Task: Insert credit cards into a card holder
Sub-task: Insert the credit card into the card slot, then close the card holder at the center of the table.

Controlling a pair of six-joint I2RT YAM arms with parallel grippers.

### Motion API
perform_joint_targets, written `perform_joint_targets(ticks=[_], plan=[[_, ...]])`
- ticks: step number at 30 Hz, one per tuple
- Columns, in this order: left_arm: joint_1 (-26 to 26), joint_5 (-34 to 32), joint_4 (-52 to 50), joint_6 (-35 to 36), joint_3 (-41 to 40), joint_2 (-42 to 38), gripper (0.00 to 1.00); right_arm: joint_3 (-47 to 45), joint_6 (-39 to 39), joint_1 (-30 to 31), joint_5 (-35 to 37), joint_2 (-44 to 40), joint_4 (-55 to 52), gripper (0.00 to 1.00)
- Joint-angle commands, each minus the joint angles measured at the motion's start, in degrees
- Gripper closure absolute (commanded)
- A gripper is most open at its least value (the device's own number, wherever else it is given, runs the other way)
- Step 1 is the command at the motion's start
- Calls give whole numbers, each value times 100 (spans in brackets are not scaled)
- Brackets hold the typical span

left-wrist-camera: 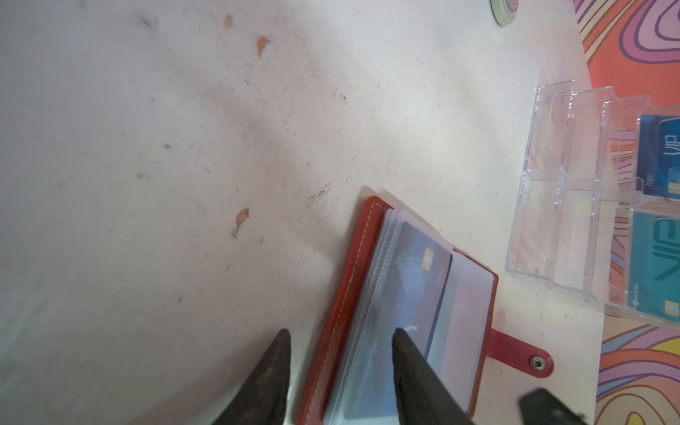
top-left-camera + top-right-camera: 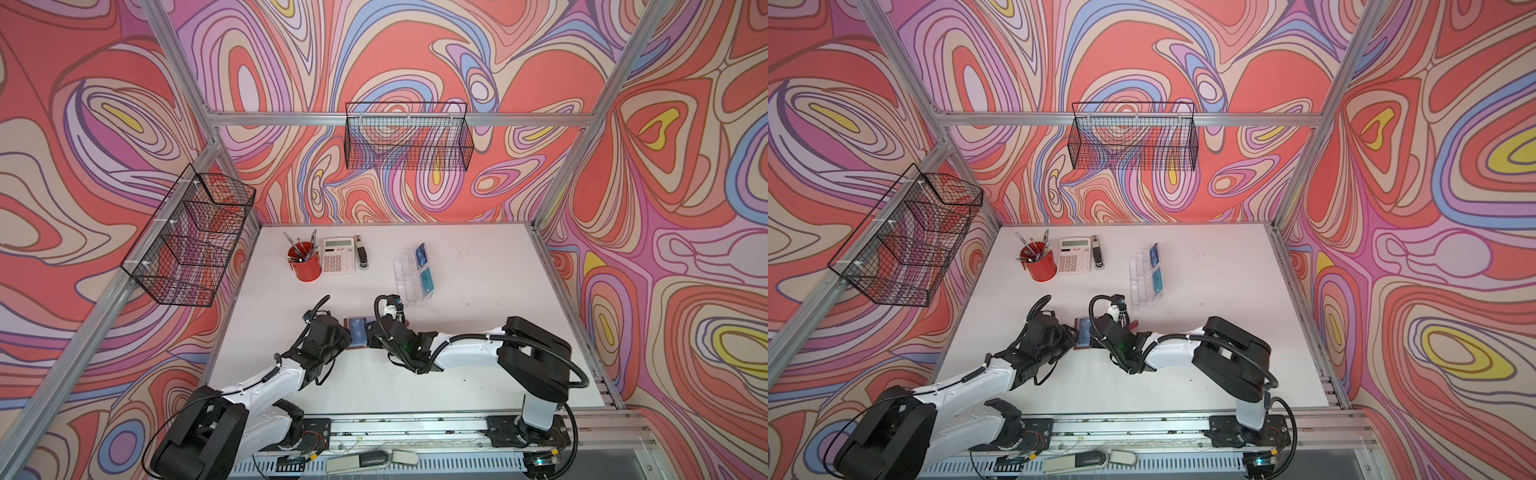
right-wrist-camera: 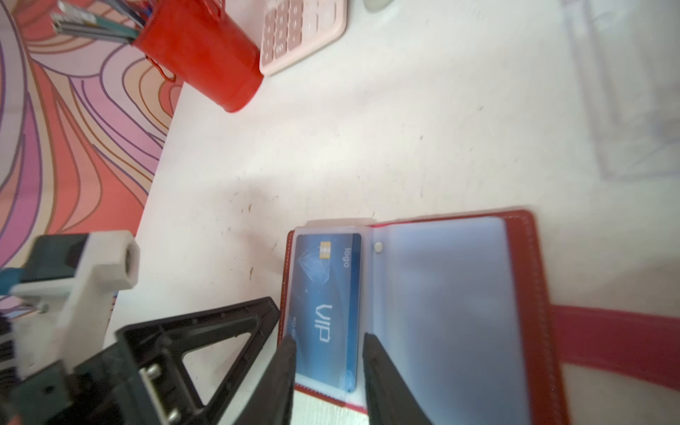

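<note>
White, scuffed table (image 2: 353,386) enclosed by swirl-patterned walls (image 2: 415,62) hung with wire baskets (image 2: 409,137). Card holder (image 2: 356,332) lies open mid-table, a blue credit card (image 3: 327,294) sleeved inside. Left jaws spread astride its cover edge; right jaws flank the card, pinching or not, unclear.

At the far side of the white desk (image 2: 478,332) stood a red cylindrical cup (image 2: 305,267) full of pens (image 2: 298,245), with a pale flat calculator with pinkish keys (image 2: 338,255) just beside it and a black-and-silver stapler (image 2: 362,254) next to that. A clear acrylic tiered stand (image 2: 404,279) sat apart from them, nearer the desk's middle. A long black wire basket (image 2: 409,141) hung on the swirl-patterned back wall and a tiered black wire basket (image 2: 191,245) on the side wall.
</note>
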Motion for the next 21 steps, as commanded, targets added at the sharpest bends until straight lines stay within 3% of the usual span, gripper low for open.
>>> perform_joint_targets(ticks=[1, 11, 21], plan=[[-12, -230, -492, 120, 5, -146, 51, -307, -162, -102, 340, -147, -405, 67], [-13, 193, -358, 399, 289, 365, 51, -591, 9, -315, -111, 362, -290, 80], [-17, 840, -30, 592, 587, 1042, 51, -699, 194, -321, -225, 710, -159, 86]])
